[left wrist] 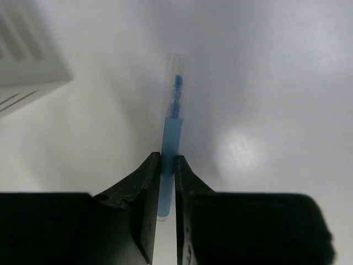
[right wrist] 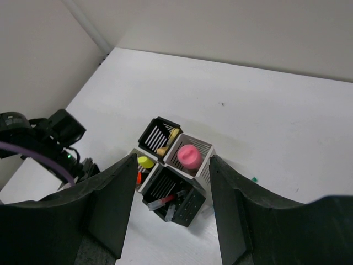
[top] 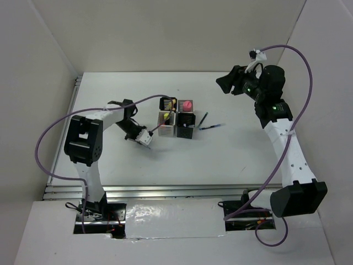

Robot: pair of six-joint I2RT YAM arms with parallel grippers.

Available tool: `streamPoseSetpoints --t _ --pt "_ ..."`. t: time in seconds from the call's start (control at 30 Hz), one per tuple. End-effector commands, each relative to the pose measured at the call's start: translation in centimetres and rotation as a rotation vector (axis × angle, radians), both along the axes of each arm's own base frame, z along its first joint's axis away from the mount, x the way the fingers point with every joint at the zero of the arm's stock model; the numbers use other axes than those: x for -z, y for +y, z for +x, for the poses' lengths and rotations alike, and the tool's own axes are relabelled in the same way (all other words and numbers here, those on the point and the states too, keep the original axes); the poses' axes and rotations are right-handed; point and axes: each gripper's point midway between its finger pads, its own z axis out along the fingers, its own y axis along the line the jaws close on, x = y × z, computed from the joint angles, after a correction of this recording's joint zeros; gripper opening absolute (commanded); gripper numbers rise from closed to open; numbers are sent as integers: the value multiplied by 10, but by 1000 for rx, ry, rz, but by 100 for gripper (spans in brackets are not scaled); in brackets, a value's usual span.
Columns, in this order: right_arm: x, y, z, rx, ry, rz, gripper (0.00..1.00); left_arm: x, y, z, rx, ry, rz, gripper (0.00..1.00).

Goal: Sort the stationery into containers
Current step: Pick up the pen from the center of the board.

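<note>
Left gripper (left wrist: 168, 165) pinches a blue pen (left wrist: 172, 130) near the cups (top: 165, 131), which likely needs lifting into one; right gripper (right wrist: 172, 165) hangs partly open, empty.

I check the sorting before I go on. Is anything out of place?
Yes. Two pens lie loose on the table, right of the cups, not in any cup. The left gripper holds a blue pen, also unsorted.

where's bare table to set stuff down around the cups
Bare table runs between the cups and the near edge, and again behind them on the far side. Crowded: right of the cups, two loose pens; left, the left gripper holding a blue pen.
</note>
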Motion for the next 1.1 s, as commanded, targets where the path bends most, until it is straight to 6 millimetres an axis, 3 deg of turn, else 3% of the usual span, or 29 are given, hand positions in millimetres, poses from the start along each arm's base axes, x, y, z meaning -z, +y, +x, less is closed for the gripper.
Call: streamPoseSetpoints --t 0.0,0.03,0.13,0.23,0.33,0.4,0.43,0.47,0.53,0.63,0.7,0.87,1.07 --pt "-33 5 -23 -39 -93 2 62 2 13 -64 60 113 101 15" --pt "-29 9 -25 -49 -85 0 62 6 13 -82 44 144 94 12" --pt "-29 15 -36 -78 -94 -2 62 -13 2 -100 -79 154 32 2" --pt "-26 25 -48 -129 -104 -15 62 -52 -24 -98 -246 186 -125 0" --pt "-16 38 -59 -192 -91 -27 62 -109 -48 -105 -352 264 -309 0" --pt "-13 49 -68 -252 -85 -26 62 -145 -64 -99 -409 295 -448 0" --pt "-11 53 -71 -274 -81 -27 62 -159 -69 -102 -512 396 -487 0" --pt "-9 62 -76 -306 -78 -26 63 -191 -76 -89 -511 311 -595 0" --pt "-5 74 -85 -364 -58 -10 64 -213 -83 -93 -665 447 -684 0" --pt "-1 101 -99 -469 -17 24 69 -270 -86 -91 -765 417 -890 0" --pt "-3 120 -110 -528 12 61 72 -287 -84 -83 -868 417 -956 0" --pt "2 155 -118 -623 79 106 76 -315 -89 -85 -924 432 -989 0" --pt "1 191 -131 -734 90 107 78 -317 -99 -93 -886 440 -978 0"
